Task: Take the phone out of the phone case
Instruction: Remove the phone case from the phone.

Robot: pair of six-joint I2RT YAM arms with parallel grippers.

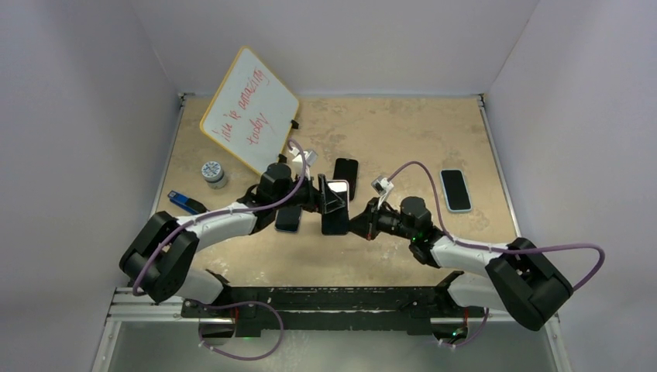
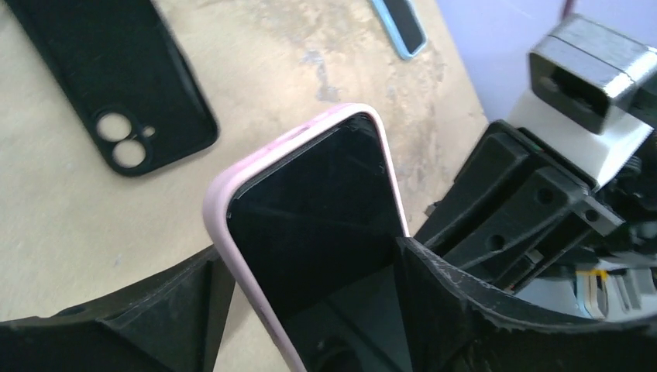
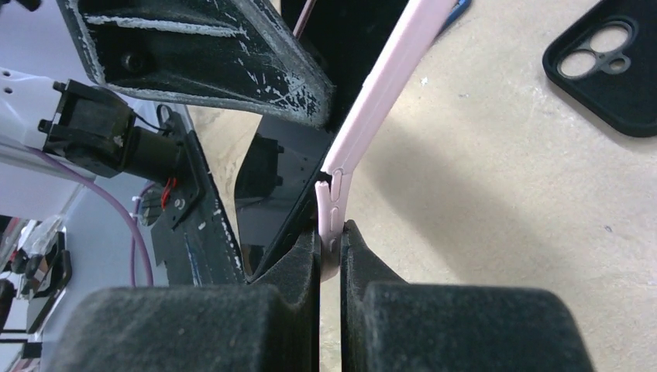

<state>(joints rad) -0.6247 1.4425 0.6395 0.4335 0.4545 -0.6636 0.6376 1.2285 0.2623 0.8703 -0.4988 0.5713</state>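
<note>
The phone (image 1: 335,203), with a black screen (image 2: 310,209), sits in a pink case (image 2: 221,232) and is held roughly flat above the table's middle between both arms. My left gripper (image 1: 319,198) has one finger on each side of the phone (image 2: 308,249) and is opening. My right gripper (image 3: 331,240) is shut on the lower edge of the pink case (image 3: 372,101). In the right wrist view the black phone body (image 3: 283,178) stands away from the case at that end.
An empty black case (image 1: 345,177) lies just behind the grippers. A blue-cased phone (image 1: 455,190) lies at right. A whiteboard (image 1: 249,108), a small jar (image 1: 214,173) and a blue object (image 1: 182,201) are at left. Another phone (image 1: 287,219) lies under the left arm.
</note>
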